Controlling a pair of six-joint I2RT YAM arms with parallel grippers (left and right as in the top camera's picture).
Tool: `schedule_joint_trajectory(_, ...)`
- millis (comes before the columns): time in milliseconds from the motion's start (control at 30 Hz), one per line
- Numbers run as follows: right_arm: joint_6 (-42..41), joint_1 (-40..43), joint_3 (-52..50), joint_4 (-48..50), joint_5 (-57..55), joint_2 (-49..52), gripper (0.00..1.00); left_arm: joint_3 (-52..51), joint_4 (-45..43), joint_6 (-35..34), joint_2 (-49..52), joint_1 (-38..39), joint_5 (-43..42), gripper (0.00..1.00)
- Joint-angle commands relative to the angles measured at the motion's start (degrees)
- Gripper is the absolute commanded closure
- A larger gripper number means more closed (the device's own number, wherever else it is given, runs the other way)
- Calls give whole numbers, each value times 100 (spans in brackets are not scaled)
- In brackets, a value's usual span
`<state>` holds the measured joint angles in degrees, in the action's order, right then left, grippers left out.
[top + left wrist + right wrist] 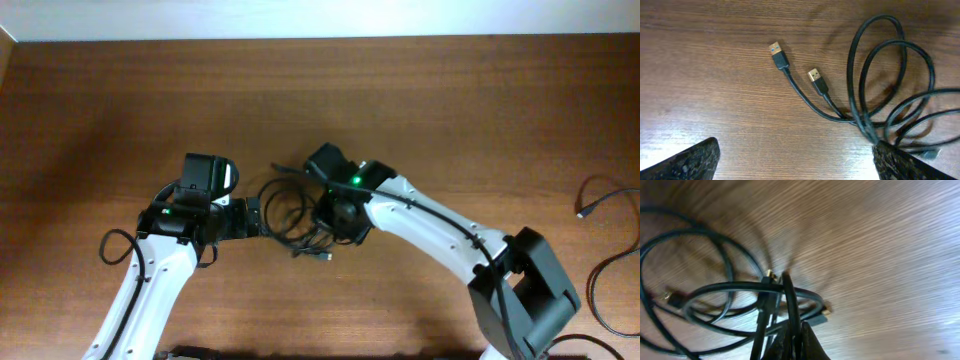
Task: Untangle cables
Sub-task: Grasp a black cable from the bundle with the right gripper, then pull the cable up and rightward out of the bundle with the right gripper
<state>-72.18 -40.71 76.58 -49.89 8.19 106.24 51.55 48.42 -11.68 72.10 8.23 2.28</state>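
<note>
Tangled cables (292, 212) at the middle of the wooden table (150, 100): thin black cords in overlapping loops, lying between the two arms. In the left wrist view, two plugs (777, 52) with bright metal tips flat on the wood, near each other but apart, their cords running right into the loops (880, 75).

Clenched on one strand of the bundle: the right gripper (792, 332), fingers pressed together from above, wide loops (740, 292) crossing just beyond the tips and a small plug end beside them.

Released and spread wide: the left gripper (796, 150), low over the wood at the left side of the bundle. One finger (900, 162) right where several strands meet; touching or only above them, cannot tell.
</note>
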Motion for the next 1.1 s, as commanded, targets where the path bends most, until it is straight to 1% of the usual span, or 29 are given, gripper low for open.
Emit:
schedule_joint_trajectory(0, 1067, 433, 354, -243, -120, -391, 96, 101, -33, 675, -76, -4, -850, 1)
schedule_joint_trajectory(67, 1432, 577, 511, -356, -144, -577, 96, 101, -39, 949, -76, -4, -1320, 1)
schedule_joint_trajectory(133, 1982, 728, 752, -481, -140, -826, 96, 101, -35, 1244, -76, -4, -1834, 1)
schedule_joint_trajectory(233, 2767, 811, 1152, -654, -142, -1189, 96, 101, -31, 1867, -76, 48, -2603, 1)
schedule_joint_trajectory(367, 3512, 811, 1438, -883, -190, -1484, 96, 101, -35, 1910, -76, 341, -2852, 1)
schedule_joint_trajectory(433, 3536, 811, 1451, -1165, -695, -1580, 96, 101, -46, 1910, -76, 573, -2846, 1)
schedule_joint_trajectory(533, 3541, 811, 1449, -1416, -918, -1578, 96, 101, -120, 1908, -76, 680, -2844, 1)
schedule_joint_trajectory(667, 3560, 811, 1449, -1493, -914, -1578, 96, 101, -234, 1899, -76, 680, -2850, 1)
schedule_joint_trajectory(867, 3670, 811, 1451, -1532, -822, -1578, 96, 101, -275, 1491, -76, 680, -2848, 1)
schedule_joint_trajectory(967, 3950, 811, 1451, -1440, -424, -1580, 96, 101, -273, 1491, -76, 680, -2848, 1)
schedule_joint_trajectory(1067, 4181, 831, 1486, -1281, -433, -1644, 96, 101, -273, 1493, -76, 680, -2846, 1)
